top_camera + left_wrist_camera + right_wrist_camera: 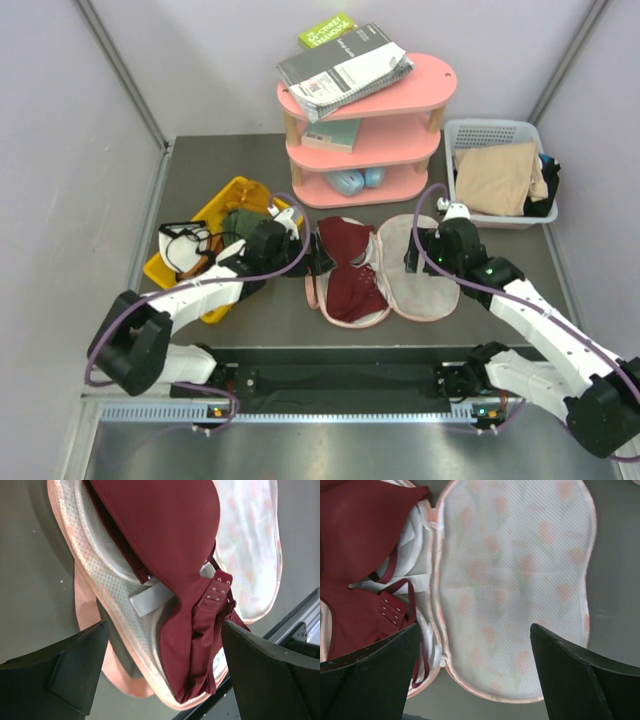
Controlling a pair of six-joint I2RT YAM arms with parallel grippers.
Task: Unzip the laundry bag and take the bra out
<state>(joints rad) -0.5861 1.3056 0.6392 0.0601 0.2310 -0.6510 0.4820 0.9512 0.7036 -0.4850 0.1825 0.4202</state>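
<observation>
Left gripper (pixel 165 670) hangs released over the bra (pixel 170 545), which lies in the unzipped laundry bag (pixel 515 580) on the bench (pixel 210 165); right gripper (pixel 475 670) gapes empty too. Pinching mesh lining alongside would likely drag the bag.

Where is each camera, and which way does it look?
Top camera: high behind the arms, looking down on the table; both arms, left gripper and right gripper show.
Left wrist camera: on the left arm, looking down at the bra; its open fingers show.
Right wrist camera: on the right arm, looking down at the laundry bag's bare half; its open fingers show.
Shared: all three see the bra.
</observation>
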